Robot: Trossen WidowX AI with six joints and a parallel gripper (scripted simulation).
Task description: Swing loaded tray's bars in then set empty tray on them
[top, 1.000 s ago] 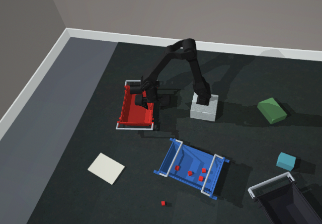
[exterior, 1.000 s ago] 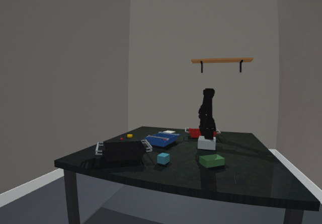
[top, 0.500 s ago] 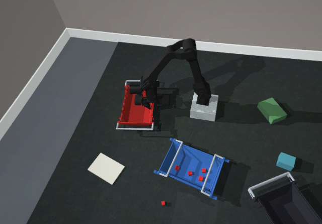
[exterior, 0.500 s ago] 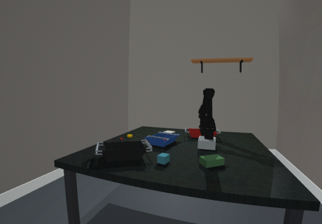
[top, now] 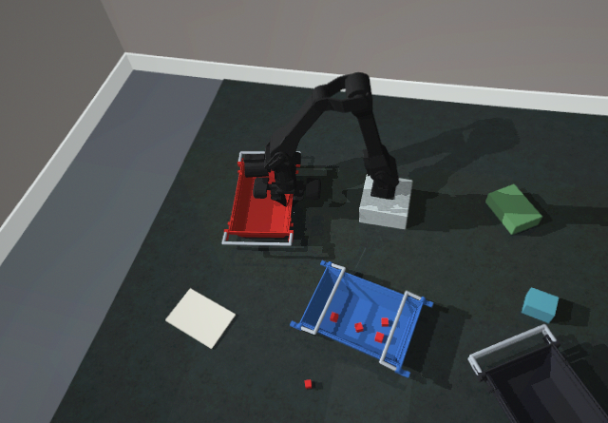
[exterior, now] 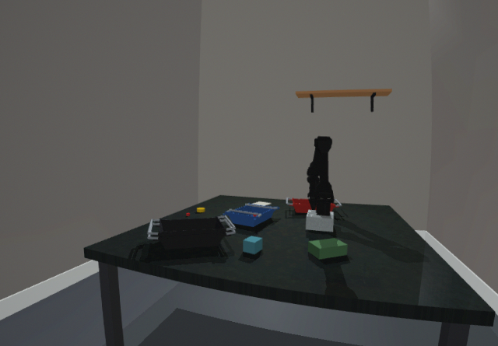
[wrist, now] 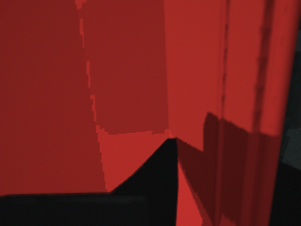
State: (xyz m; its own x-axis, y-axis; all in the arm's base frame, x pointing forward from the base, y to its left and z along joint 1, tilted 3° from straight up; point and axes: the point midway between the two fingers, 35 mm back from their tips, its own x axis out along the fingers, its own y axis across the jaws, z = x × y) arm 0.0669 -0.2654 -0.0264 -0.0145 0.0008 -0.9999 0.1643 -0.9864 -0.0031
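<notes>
Two bars point(top: 330, 300) point(exterior: 243, 212) swung in; red tray point(top: 259, 212) point(exterior: 301, 205) point(wrist: 132, 71) wall straddled by gripper point(top: 291, 197) point(wrist: 195, 146), grasp cannot be told; firm clamping needed before lift.

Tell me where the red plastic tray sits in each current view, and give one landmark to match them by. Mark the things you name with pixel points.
Top: the red plastic tray point(top: 259, 214) point(exterior: 300, 205) point(wrist: 127, 71) is left of centre, partly under the black arm.
Exterior: right of centre, toward the table's far edge, partly behind the arm.
Wrist: close up, filling most of the picture.
Shared landmark: the black gripper point(top: 290, 198), at the tray in the top and wrist views; hard to make out in the exterior.
</notes>
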